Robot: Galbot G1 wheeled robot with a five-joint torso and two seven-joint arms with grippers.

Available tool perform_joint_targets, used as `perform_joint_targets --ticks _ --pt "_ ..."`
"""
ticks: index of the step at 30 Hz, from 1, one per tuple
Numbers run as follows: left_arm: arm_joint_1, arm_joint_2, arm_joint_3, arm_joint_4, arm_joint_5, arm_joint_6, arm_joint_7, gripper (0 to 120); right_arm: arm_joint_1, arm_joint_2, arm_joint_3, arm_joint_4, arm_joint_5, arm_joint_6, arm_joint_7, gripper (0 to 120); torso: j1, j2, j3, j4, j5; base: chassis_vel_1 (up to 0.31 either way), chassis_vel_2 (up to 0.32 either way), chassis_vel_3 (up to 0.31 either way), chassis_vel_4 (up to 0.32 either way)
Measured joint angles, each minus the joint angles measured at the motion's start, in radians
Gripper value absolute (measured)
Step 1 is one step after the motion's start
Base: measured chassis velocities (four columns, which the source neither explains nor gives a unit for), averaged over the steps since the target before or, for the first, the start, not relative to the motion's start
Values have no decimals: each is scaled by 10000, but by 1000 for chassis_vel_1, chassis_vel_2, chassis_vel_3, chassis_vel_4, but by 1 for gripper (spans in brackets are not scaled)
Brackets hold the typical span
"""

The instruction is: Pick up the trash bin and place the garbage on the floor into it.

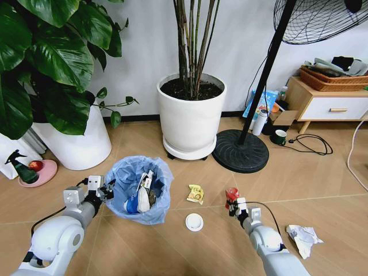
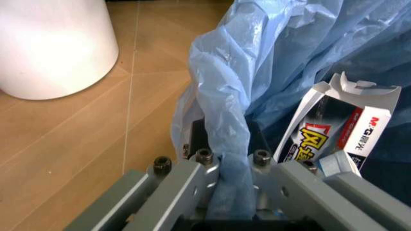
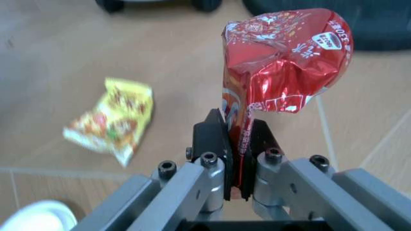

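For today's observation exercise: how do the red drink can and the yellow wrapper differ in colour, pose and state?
The red drink can is shiny red and stands pinched in the right gripper, off the floor; the yellow wrapper is yellow and lies flat on the floor, free of any gripper. Both are crumpled and outside the trash bin.

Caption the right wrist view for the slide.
Right end effector shut on red drink can; yellow snack wrapper on floor.
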Motion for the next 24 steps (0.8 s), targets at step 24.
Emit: perform_joint_targets --ticks 24 --pt "-1329 804 1017 874 -1078 -5 298 0 2300 -3103 -2122 5401 3827 -1147 -819 1 0 0 0 1 -2 0 0 0 0"
